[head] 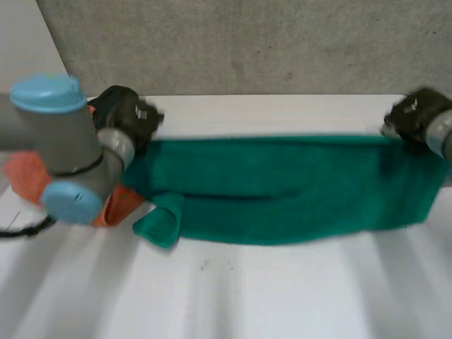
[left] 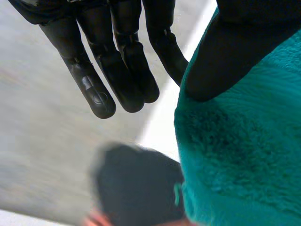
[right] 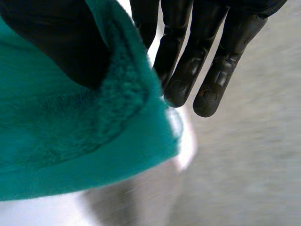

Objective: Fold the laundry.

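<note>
- A green towel [head: 282,187] stretches wide across the middle of the white tabletop [head: 233,289], running from about 9 o'clock to 3 o'clock in the head view.
- The towel's far edge runs in a straight line between the two hands.
- The left hand [head: 126,113] is at about 10 o'clock, at the towel's far left corner.
- In its own wrist view the left hand [left: 117,56] has straight fingers. Its thumb presses on the towel [left: 244,160], pinching the corner against the nearest finger.
- The right hand [head: 417,116] is at about 2 o'clock, at the far right corner.
- The right hand [right: 188,56] also pinches the towel [right: 70,132], with its thumb on top of the pile and its straight fingers behind the edge.
- The towel's near left corner [head: 159,222], at about 8 o'clock, is turned over on itself.
- An orange cloth [head: 116,205] lies at 9 o'clock, partly under the left arm [head: 63,141] and just beside the towel's left end.
</note>
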